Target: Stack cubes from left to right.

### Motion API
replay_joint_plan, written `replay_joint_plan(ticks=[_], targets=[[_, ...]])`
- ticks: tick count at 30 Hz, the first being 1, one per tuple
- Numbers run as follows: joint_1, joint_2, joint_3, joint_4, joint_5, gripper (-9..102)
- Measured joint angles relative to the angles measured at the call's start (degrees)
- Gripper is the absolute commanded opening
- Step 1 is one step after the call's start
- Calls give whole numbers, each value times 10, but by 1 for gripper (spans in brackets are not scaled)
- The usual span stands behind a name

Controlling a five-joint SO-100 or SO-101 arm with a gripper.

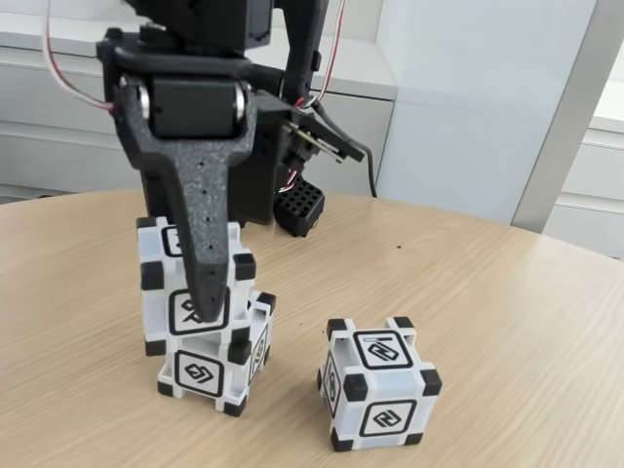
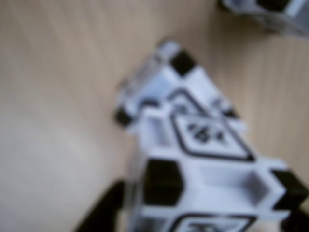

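The black gripper [image 1: 207, 310] comes down from the top of the fixed view. Its jaws are closed on the top cube [image 1: 161, 278]. One long black finger [image 1: 202, 229] runs down the front face of that cube, right over its square symbol. The other finger is hidden behind the cube.

The top cube sits on the bottom cube [image 1: 210, 370], just under the jaws. The two cubes touch. The top one is not lined up with the one below: it sits a bit to the left in the fixed view, and the bottom cube sticks out to the right. The bottom cube rests on the round wooden table [image 1: 507, 322].

A third cube [image 1: 380, 395] stands alone on the table, to the right of the jaws in the fixed view. It is apart from the stack and touches nothing else.

The wrist view is blurry. It looks down on the held cube [image 2: 207, 159], which is close to the camera at the bottom of the picture. The bottom cube [image 2: 159, 72] peeks out past it, higher in the picture. A dark shape [image 2: 104, 208] at the bottom left looks like part of a finger, but it is too blurry to be sure. A bit of another cube [image 2: 270, 14] shows in the top right corner.
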Motion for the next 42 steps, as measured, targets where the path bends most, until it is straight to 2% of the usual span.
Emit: replay_joint_plan(ticks=[3, 12, 42], targets=[[0, 0, 0, 18, -5, 34], [-27, 8, -2, 139, -36, 34], [-33, 10, -73, 149, -8, 34]])
